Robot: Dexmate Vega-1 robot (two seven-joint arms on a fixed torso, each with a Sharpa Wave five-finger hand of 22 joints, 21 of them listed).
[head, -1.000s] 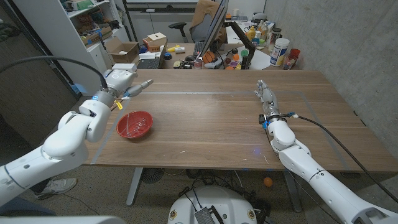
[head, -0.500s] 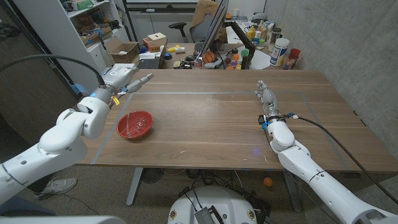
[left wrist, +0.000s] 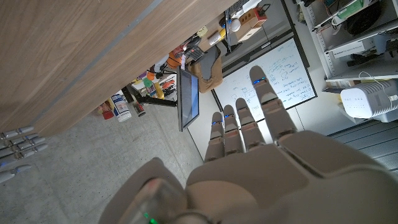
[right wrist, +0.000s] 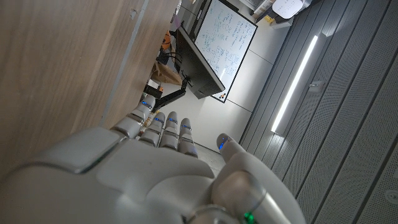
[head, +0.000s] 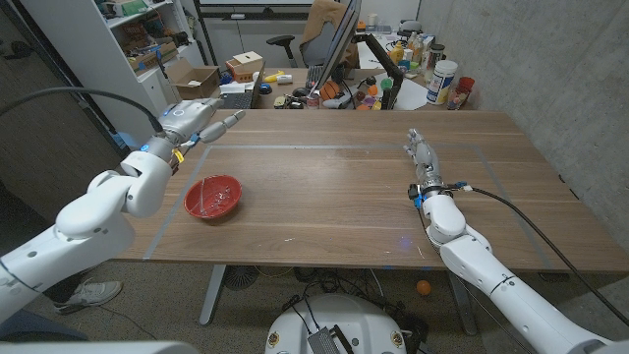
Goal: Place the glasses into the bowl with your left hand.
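Left hand (head: 197,120) is hovering at the upper left of the head view, fingers straight and holding nothing, above and beyond the red bowl (head: 212,197). Glasses (head: 201,202) seem to be lying inside that bowl already, though they are too small to be sure. Lifting clear without brushing the rim looks wisest. Right hand (head: 421,154) is waiting empty, fingers extended, at centre right.

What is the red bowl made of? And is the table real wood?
The red bowl looks like smooth plastic or glazed ceramic: even colour with a soft shine inside. I cannot tell which. The table shows brown wood grain with a matte finish, so it looks like wood, though it could be a wood-look surface layer.
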